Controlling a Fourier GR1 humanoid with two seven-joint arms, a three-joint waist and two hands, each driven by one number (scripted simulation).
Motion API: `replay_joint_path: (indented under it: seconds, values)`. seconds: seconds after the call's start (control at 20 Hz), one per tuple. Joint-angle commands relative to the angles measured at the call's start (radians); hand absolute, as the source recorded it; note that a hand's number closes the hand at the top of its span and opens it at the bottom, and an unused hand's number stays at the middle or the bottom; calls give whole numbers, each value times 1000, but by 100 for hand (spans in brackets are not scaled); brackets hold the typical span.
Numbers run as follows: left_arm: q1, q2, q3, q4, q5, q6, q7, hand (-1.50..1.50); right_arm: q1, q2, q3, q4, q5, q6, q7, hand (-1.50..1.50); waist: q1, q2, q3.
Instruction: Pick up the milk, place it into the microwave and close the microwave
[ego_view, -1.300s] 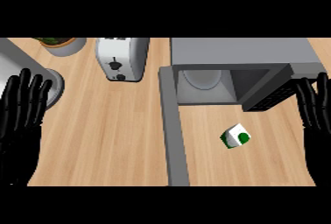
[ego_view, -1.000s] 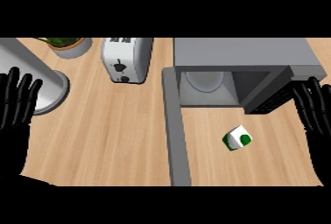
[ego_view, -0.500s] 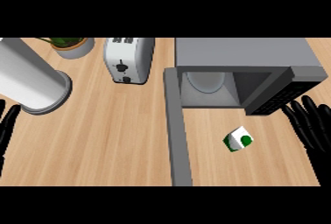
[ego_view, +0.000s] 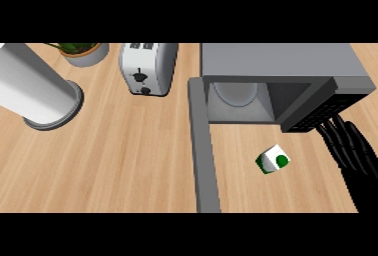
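Lying on the wooden counter (ego_view: 111, 160), the milk (ego_view: 273, 160) sits apart from the right hand (ego_view: 353, 150), whose fingers are straight, below the open microwave (ego_view: 280, 65) holding a round turntable plate (ego_view: 236, 92).

Bright, even light across the pale wooden counter (ego_view: 111, 165), no single lamp to pick out, and the grain reads cleanly from edge to edge. Shadows are faint: only a soft darker rim hugs the base of the tall white cylinder (ego_view: 33, 87) at the left. The open grey microwave (ego_view: 284, 67) is the one dim pocket, its cavity shading darker toward the right wall, while the round pale plate (ego_view: 236, 92) inside catches enough light to stay readable. No glare on the silver toaster (ego_view: 148, 67), just a flat sheen. The black right hand (ego_view: 354, 150) shows almost no surface detail. Focus is uniform; the cylinder leans outward, a wide-angle stretch
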Motion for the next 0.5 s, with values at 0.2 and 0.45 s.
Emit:
replay_joint_path:
  seconds: [0.2, 0.45]
  values:
    - [124, -62, 54, -61, 95, -109, -63, -150, -7, 18, -47, 227, 111, -29, -130, -150, 7, 0, 0]
    - [156, -30, 125, -105, 216, -123, -13, -150, -23, 46, -40, 361, 227, -102, -220, -150, 13, 0, 1]
